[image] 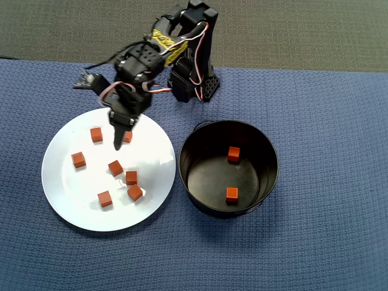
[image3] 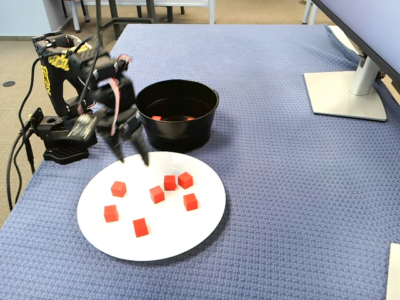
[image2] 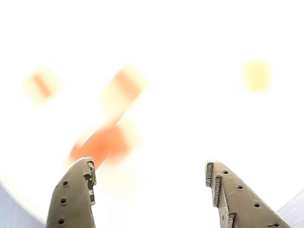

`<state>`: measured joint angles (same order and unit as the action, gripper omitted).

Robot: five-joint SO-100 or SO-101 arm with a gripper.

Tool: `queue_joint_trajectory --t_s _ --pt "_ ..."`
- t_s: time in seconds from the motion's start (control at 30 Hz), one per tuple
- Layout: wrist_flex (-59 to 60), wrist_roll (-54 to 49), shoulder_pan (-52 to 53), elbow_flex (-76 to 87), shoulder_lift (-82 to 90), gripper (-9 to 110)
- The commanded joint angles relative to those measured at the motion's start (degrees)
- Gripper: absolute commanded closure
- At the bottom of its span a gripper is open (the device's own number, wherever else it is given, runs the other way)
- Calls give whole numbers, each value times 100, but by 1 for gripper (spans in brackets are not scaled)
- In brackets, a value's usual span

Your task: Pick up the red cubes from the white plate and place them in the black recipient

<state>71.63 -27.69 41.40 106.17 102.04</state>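
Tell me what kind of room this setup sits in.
Probably an office or lab desk: a monitor stand rests on the blue woven cloth, chair or table legs stand on the floor behind, and the small black robot arm trails cables.

Blue cloth (image3: 281, 187), monitor stand (image3: 347, 94).

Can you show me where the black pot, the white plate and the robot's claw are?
black pot (image: 267, 159): overhead view, right wall.
white plate (image: 66, 188): overhead view, bare left part.
claw (image2: 149, 178): wrist view, gap between its open fingertips.
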Motion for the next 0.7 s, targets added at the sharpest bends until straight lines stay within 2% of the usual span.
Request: queue_joint_trajectory --t_s 0.0,0.17,0.43,0.67 --pt "-264 -536 404 141 -193 77" --pt "-905 -1090 598 668 -527 76" --pt "-686 -2303 281 905 -606 75" --pt "-677 -2672 439 949 -650 76"
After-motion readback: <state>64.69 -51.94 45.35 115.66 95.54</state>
